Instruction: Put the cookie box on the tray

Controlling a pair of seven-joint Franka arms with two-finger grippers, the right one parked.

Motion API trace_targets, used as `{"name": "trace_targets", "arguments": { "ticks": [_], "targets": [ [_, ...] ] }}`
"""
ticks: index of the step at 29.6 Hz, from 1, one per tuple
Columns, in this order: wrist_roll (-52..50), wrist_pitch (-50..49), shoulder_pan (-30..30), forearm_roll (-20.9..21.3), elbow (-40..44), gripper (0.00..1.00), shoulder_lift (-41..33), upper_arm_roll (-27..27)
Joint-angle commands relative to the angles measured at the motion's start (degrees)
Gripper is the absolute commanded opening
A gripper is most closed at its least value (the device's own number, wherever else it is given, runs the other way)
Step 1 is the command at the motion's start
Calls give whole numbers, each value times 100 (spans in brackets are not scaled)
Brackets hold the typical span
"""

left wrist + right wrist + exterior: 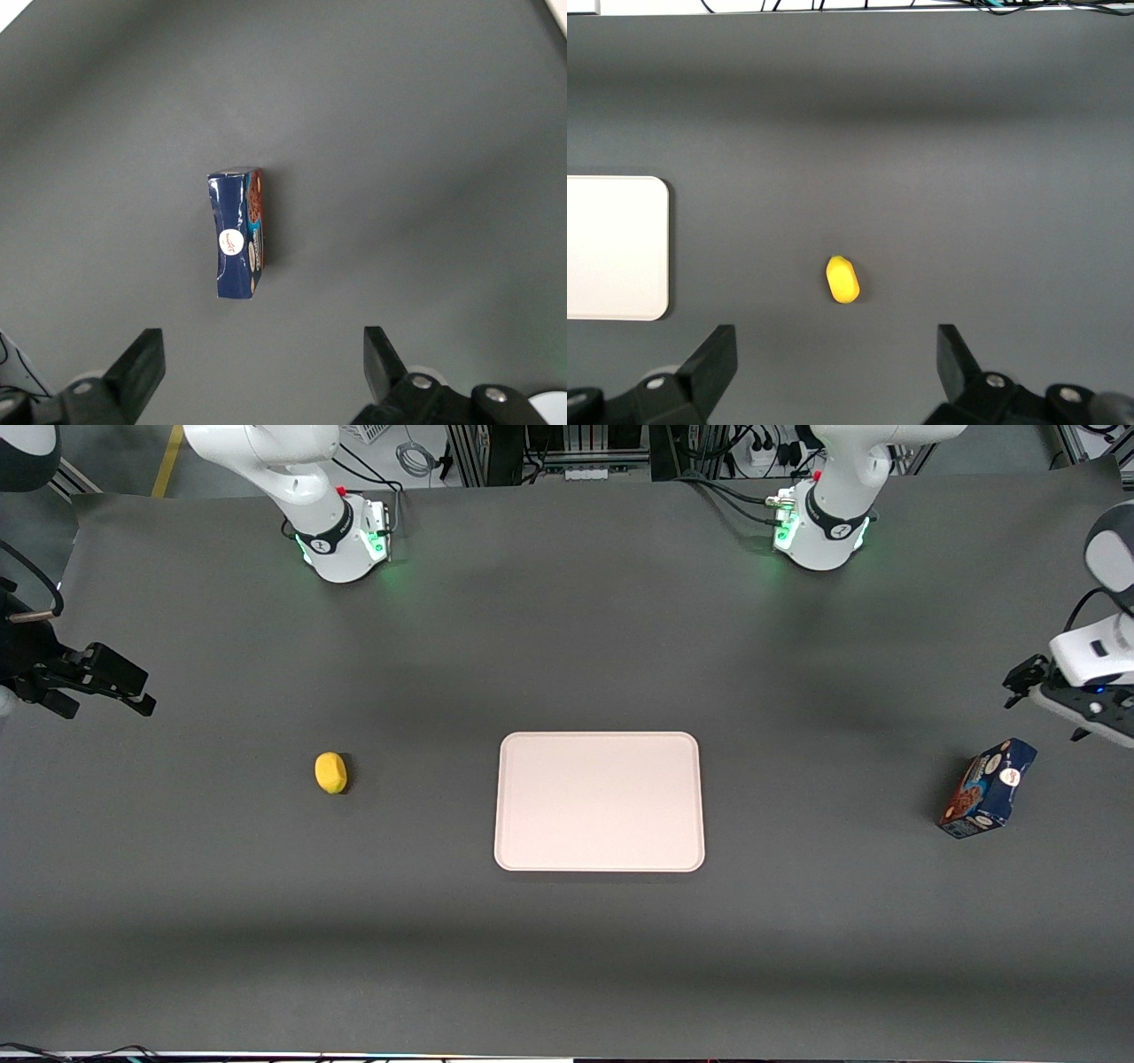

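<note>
While my gripper [264, 367] hangs wide open above the cookie box [237, 233], its round white-orange logo shows writing I cannot read.

No wording can be read. The cookie box [988, 788] carries a round white-orange logo [231, 242], its lettering illegible. The gripper [263, 367] hangs above it, fingers apart.
</note>
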Motion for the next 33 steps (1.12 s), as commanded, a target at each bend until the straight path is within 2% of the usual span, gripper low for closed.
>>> {"name": "trace_targets", "arguments": {
  "ticks": [1,6,9,26,33],
  "targets": [
    [381,315,23,-179,28,100,264,26],
    [1031,500,14,-1013,72,100,580,26],
    [1199,509,14,-1313,89,100,686,26],
    [1269,1036,102,-1375,89,100,1020,18],
    [1454,1168,93,-1717,107,100,1239,-9]
  ]
}}
